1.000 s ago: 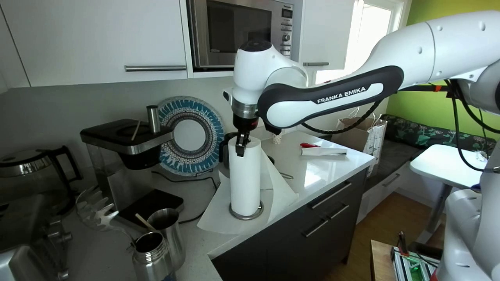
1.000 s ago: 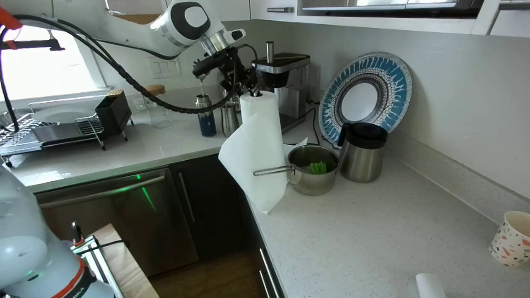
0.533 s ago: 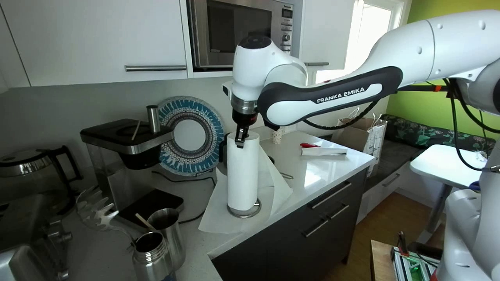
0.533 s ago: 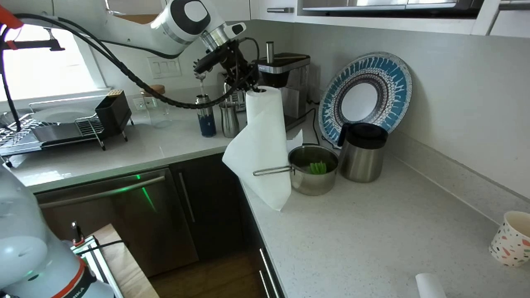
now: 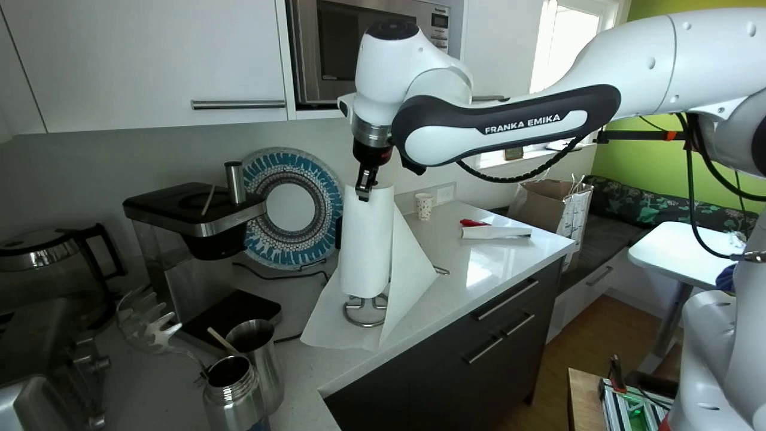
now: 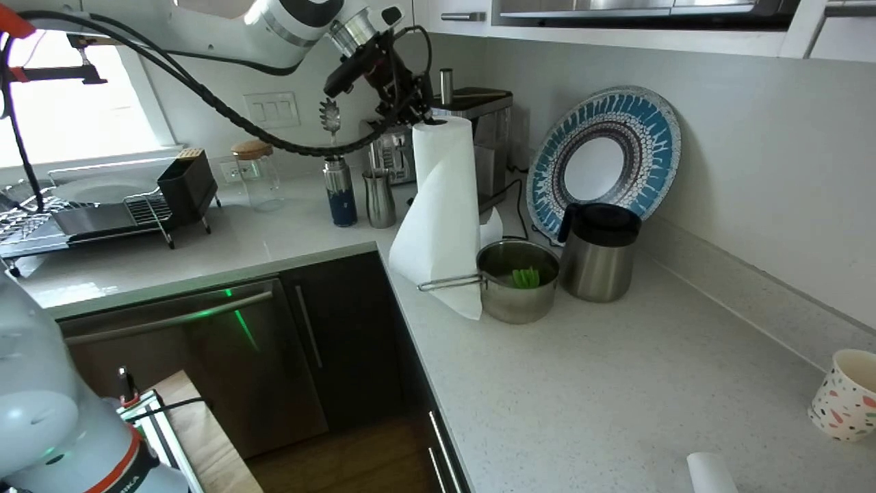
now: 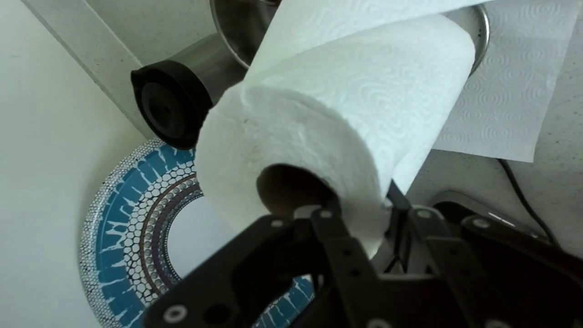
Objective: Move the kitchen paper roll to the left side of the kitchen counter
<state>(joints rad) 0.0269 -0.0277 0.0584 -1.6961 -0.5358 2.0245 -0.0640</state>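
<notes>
Over the counter (image 6: 595, 383), my hand (image 7: 362, 207) pinches the top edge of the paper roll (image 5: 366, 245) tight. One finger (image 7: 339, 246) goes down in the hole and the other is outside, with soft white paper squeezed between them. The roll is nearly straight up, close to the counter's corner. Its round metal foot (image 5: 362, 325) peeks out below it, at six o'clock; I can't tell if the foot touches the counter. A loose sheet (image 5: 410, 272) hangs from the roll at four o'clock.

In an exterior view, the coffee maker (image 5: 203, 245) sits at nine o'clock from the roll, and a speckled cup (image 5: 424, 206) is at two o'clock, further back. In an exterior view, the little pot (image 6: 518, 298) is just beside the roll at four o'clock, with something green (image 6: 525, 278) inside; I can't tell if the pot and the paper touch. Past the pot, between three and four o'clock, is the steel jug (image 6: 599, 266). The big blue plate (image 6: 594, 164) leans between two and three o'clock. From my wrist, that plate shows at eight o'clock from the roll, and the jug's black lid (image 7: 166, 107) at ten o'clock.
</notes>
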